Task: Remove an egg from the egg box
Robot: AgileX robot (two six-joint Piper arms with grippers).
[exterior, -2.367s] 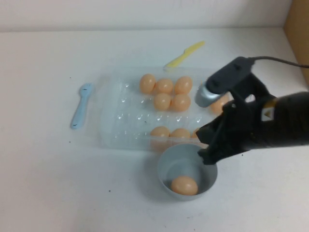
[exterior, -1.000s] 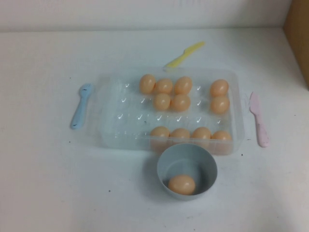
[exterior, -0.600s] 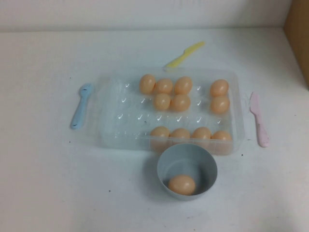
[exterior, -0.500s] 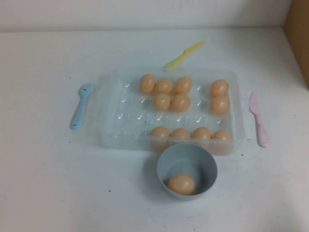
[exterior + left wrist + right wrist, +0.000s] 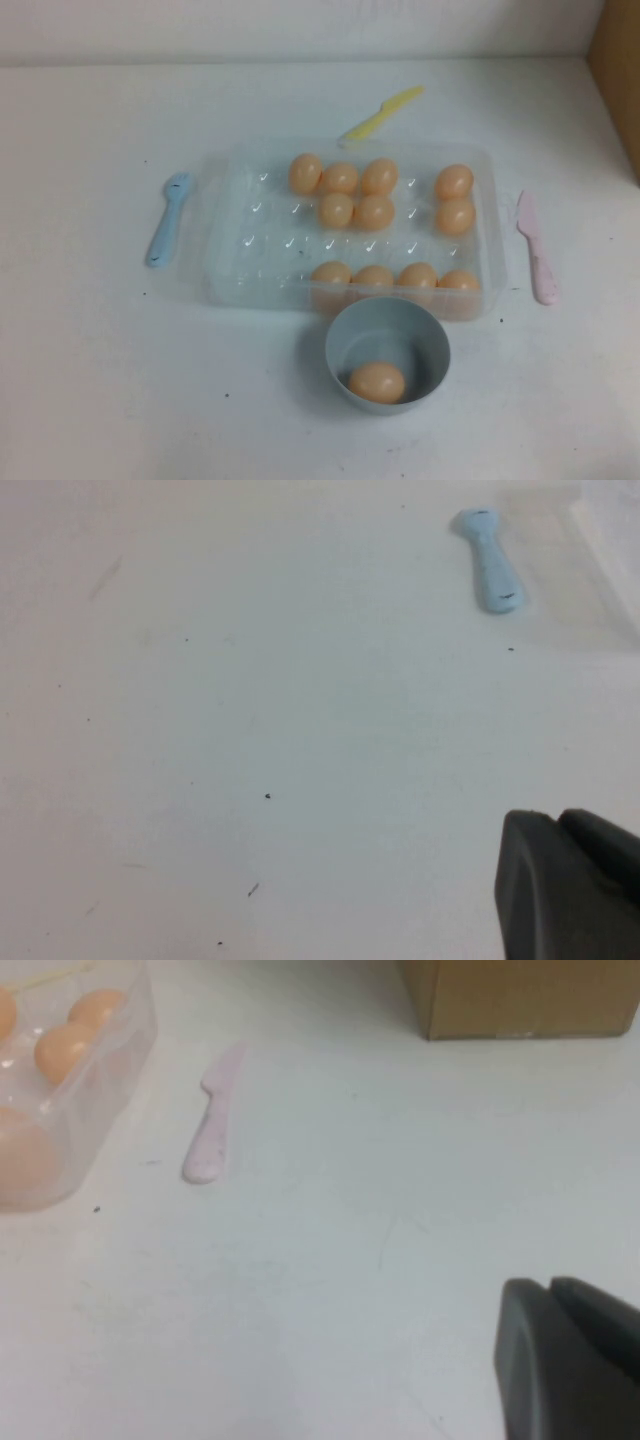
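The clear egg box (image 5: pixel 230 262) lies mid-table with several peach-orange eggs in it, such as one at the back (image 5: pixel 306 172). One egg (image 5: pixel 377 382) lies in the grey-blue bowl (image 5: pixel 338 340) in front of the box. Neither arm shows in the high view. My left gripper (image 5: pixel 560 820) hovers over bare table to the left of the box, fingers together and empty. My right gripper (image 5: pixel 552 1285) hovers over bare table to the right of the box, fingers together and empty. The box's right corner (image 5: pixel 120 1065) with eggs (image 5: pixel 62 1048) shows in the right wrist view.
A blue fork (image 5: pixel 166 218) lies left of the box and also shows in the left wrist view (image 5: pixel 488 560). A pink knife (image 5: pixel 535 250) lies to its right, also in the right wrist view (image 5: pixel 213 1125). A yellow knife (image 5: pixel 380 112) lies behind. A cardboard box (image 5: pixel 520 995) stands far right.
My right arm, which was over the bowl 2.4 s ago, has drawn back out of the high view. The egg stays in the bowl. Nothing on the table has moved in the last second.
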